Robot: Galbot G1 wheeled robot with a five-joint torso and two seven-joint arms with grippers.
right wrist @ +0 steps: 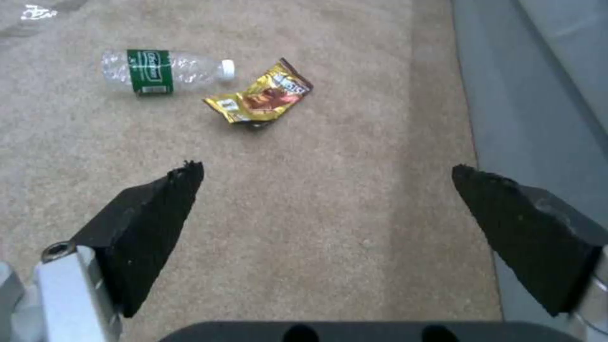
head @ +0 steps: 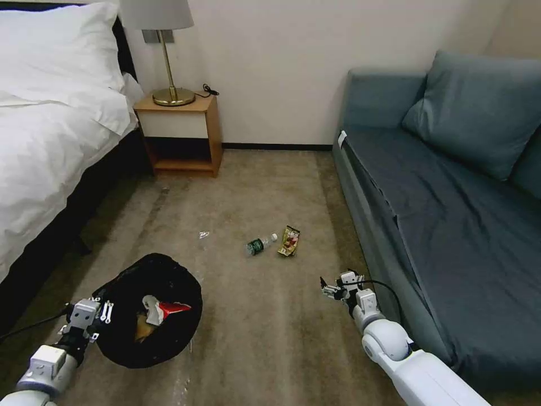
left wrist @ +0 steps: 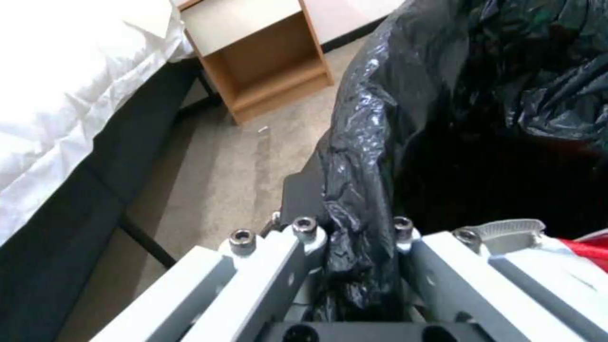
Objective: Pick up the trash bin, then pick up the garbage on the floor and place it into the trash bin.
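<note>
The sofa (head: 451, 186) is filling the head view from one to four o'clock, its grey-blue cushion (head: 479, 107) leaning at two o'clock, and the bed (head: 51, 124) with its white bedding is running from nine to eleven o'clock. Between them the carpet (head: 253, 186) is lying open, with the wooden nightstand (head: 180, 135) at eleven o'clock carrying a brass lamp (head: 169, 51).

Down at seven o'clock the trash bin (head: 149, 316) is hanging tilted off the floor, its black bag folded over the rim. Inside, a red-and-white wrapper (head: 169, 307) and something brownish (head: 143, 330) are showing; the bin's white body is hidden under the bag. The left gripper (head: 104, 313) is pinching the bagged rim (left wrist: 355, 228) at the bin's nine o'clock side, fingers clamped tight on the plastic.

At five o'clock the right gripper (head: 326, 290) is hovering over bare carpet, just beside the sofa's front edge, its black pads (right wrist: 152, 223) spread wide with nothing between them.

Near the centre, the clear bottle (head: 260, 244) with its green label is lying on its side, cap nearly touching the brown-gold snack packet (head: 289, 241). Off at ten o'clock from the bottle a tiny pale scrap (head: 203, 234) is lying, too small to make out.
</note>
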